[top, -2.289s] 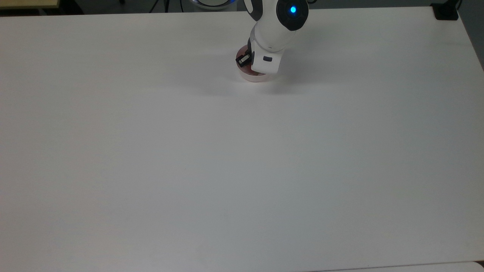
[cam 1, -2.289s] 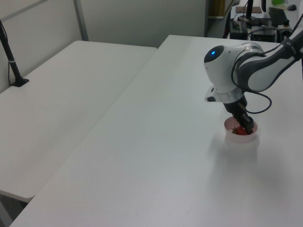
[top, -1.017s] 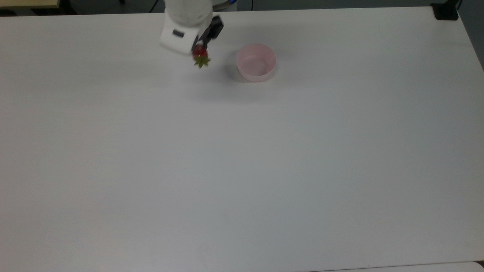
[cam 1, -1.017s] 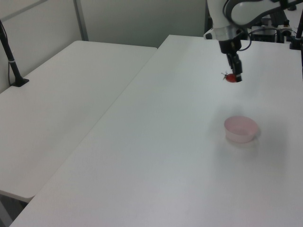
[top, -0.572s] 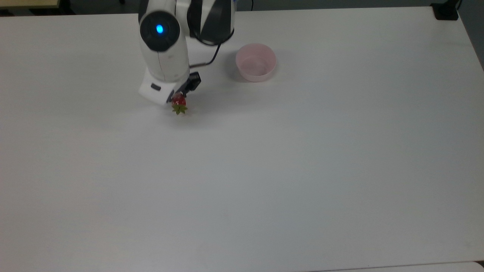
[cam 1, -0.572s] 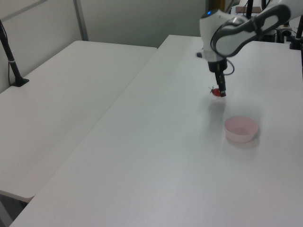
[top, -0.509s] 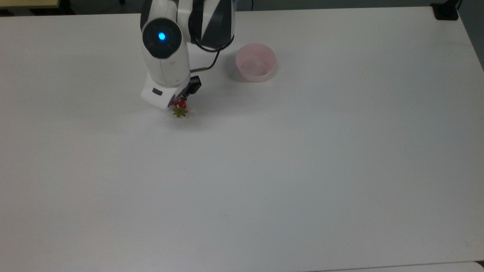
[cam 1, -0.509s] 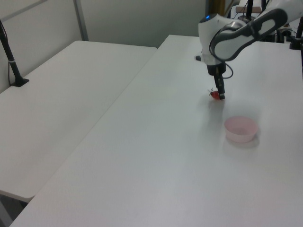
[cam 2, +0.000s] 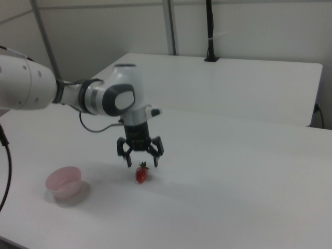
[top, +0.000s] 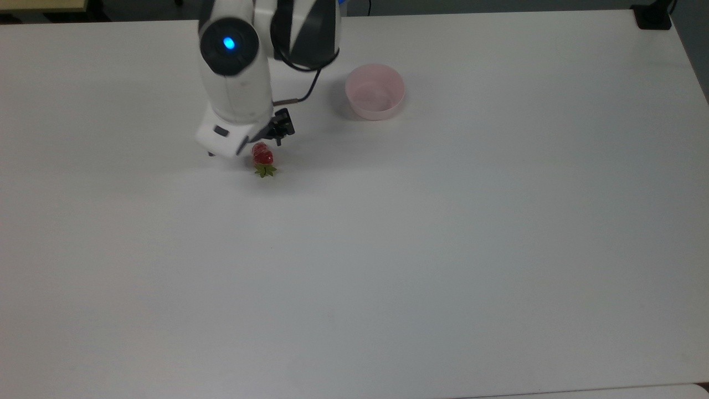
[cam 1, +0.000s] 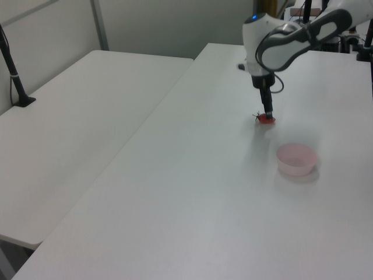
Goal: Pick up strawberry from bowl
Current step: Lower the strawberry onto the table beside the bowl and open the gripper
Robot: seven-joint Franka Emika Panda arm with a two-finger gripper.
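The strawberry [top: 263,157] lies on the white table [top: 388,249], its green cap pointing toward the top view's bottom. It also shows as a red spot in the left view [cam 1: 266,119] and the right view [cam 2: 141,174]. My gripper [cam 2: 141,162] hangs open just above it, fingers spread to either side and clear of the fruit. The top view shows the gripper [top: 257,145] partly under the white hand, and the left view shows the gripper [cam 1: 267,114] pointing straight down. The pale pink bowl [top: 375,91] stands empty to the top view's right of the strawberry [cam 1: 296,159] [cam 2: 64,182].
A second white table [cam 1: 70,116] adjoins this one and carries a black post [cam 1: 14,76] [cam 2: 210,31]. A black block [top: 653,16] sits at the top view's upper right corner. The arm's cable [top: 302,97] hangs between the hand and the bowl.
The gripper carried the strawberry out of the bowl to the top view's left, lowered it to the table, opened and let it go.
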